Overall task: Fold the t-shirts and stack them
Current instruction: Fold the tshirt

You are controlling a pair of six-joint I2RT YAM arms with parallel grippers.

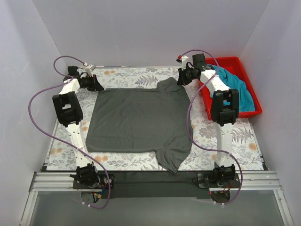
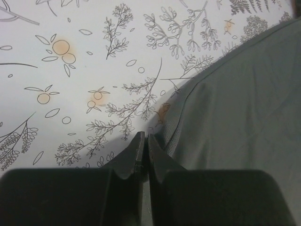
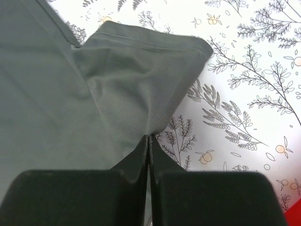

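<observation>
Overhead, the left arm [image 1: 70, 110] stretches along the left margin of the flower-printed table [image 1: 127, 162], its purple cable [image 1: 42, 132] looping out past the table's left edge. The left gripper [image 1: 95, 84] sits low at the far left corner of the charcoal t-shirt [image 1: 136, 120]. In the left wrist view its jaws are pressed together [image 2: 143, 139], with the hem touching the right finger. The gripper is pinching the shirt's corner. To its left lies open printed tabletop.

The charcoal t-shirt lies spread flat across the middle of the table, with its left and near edges straight. Strips of bare table run along the far and near sides. One sleeve [image 1: 171, 160] points toward the near edge, and the other [image 1: 168, 84] rises at the far right corner.

There the right gripper [image 1: 182, 78] is closed on that far sleeve. The right wrist view shows the fingertips [image 3: 149, 137] nipping a fold of grey cloth, with creases drawn to the tip and the sleeve hem [image 3: 150, 42] lifted beyond. Printed table opens to the right of it.

The right arm [image 1: 225, 106] reaches over the left part of the red bin [image 1: 233, 60] in the far right corner. The teal t-shirt [image 1: 240, 92] lies heaped inside the bin, partly under the arm. White walls close in on the left, far and right sides.
</observation>
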